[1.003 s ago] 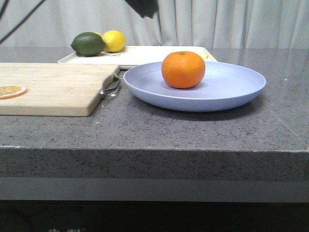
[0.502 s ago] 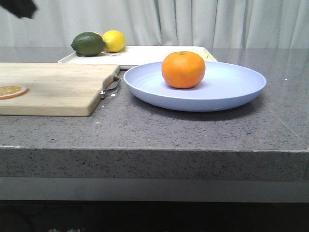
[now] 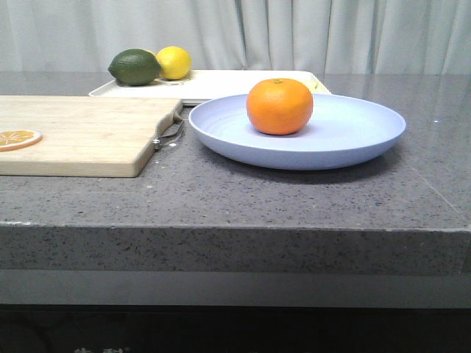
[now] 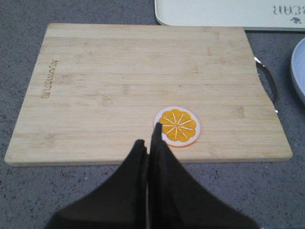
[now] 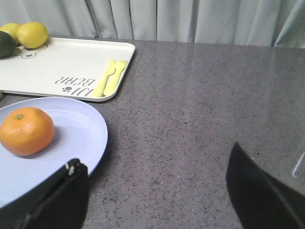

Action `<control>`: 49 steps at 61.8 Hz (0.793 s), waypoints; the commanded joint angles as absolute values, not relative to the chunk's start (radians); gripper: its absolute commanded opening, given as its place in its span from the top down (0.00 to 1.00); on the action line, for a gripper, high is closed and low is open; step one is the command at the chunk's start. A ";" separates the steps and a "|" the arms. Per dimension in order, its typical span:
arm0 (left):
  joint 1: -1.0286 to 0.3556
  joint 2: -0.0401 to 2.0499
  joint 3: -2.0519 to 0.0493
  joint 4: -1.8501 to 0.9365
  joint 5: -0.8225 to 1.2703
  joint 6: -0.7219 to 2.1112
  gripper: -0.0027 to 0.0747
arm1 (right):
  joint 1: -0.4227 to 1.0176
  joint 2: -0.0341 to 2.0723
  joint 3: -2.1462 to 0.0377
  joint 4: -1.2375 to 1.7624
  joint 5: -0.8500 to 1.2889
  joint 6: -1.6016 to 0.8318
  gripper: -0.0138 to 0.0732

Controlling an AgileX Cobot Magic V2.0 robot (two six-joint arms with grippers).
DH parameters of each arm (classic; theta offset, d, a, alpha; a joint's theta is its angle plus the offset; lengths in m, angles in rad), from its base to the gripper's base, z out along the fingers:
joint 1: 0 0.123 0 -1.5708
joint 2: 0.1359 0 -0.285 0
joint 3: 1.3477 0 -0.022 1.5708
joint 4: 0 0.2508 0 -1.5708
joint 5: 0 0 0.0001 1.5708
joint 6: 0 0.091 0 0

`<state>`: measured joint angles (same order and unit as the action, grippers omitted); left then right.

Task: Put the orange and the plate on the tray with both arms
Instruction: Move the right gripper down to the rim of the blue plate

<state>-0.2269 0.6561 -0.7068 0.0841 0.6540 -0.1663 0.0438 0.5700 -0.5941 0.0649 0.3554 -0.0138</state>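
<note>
The orange (image 3: 280,106) sits on the lavender-blue plate (image 3: 353,136) on the grey counter; both also show in the right wrist view, orange (image 5: 26,130) on plate (image 5: 81,129). The cream-white tray (image 3: 221,81) lies behind the plate, also in the right wrist view (image 5: 62,67). My right gripper (image 5: 155,179) is open and empty above the counter beside the plate's edge. My left gripper (image 4: 148,136) is shut and empty, above the wooden cutting board near the orange slice. Neither gripper shows in the front view.
A wooden cutting board (image 3: 81,132) with an orange slice (image 4: 178,126) lies left of the plate. A lime (image 3: 135,66) and lemon (image 3: 174,62) sit on the tray's far left end; yellow cutlery (image 5: 109,76) lies on its near right side.
A dark arm part at the top of the front view moved from centre to the left and is now out of view. The orange and plate have not moved.
</note>
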 commanded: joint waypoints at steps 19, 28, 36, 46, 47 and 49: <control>-0.225 0.163 -0.482 0.079 0.535 -0.177 0.99 | 0.041 0.583 -0.632 0.073 0.276 -0.024 0.15; -0.225 0.067 -0.451 0.079 0.533 -0.177 0.99 | 0.041 0.649 -0.636 0.111 0.275 -0.024 0.15; -0.225 0.056 -0.451 0.079 0.538 -0.177 0.99 | 0.041 0.775 -0.673 0.173 0.284 -0.024 0.15; -0.225 0.058 -0.451 0.079 0.538 -0.177 0.99 | 0.045 0.990 -0.781 0.251 0.338 -0.024 0.15; -0.225 0.058 -0.451 0.079 0.538 -0.177 0.99 | 0.047 1.009 -0.792 0.257 0.346 -0.024 0.15; -0.225 0.058 -0.451 0.079 0.538 -0.177 0.99 | 0.051 1.055 -0.819 0.268 0.364 -0.024 0.15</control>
<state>-0.2269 0.0446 -0.4281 0.0841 0.6219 -0.1686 0.0438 0.9799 -0.7340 0.2299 0.3909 -0.0138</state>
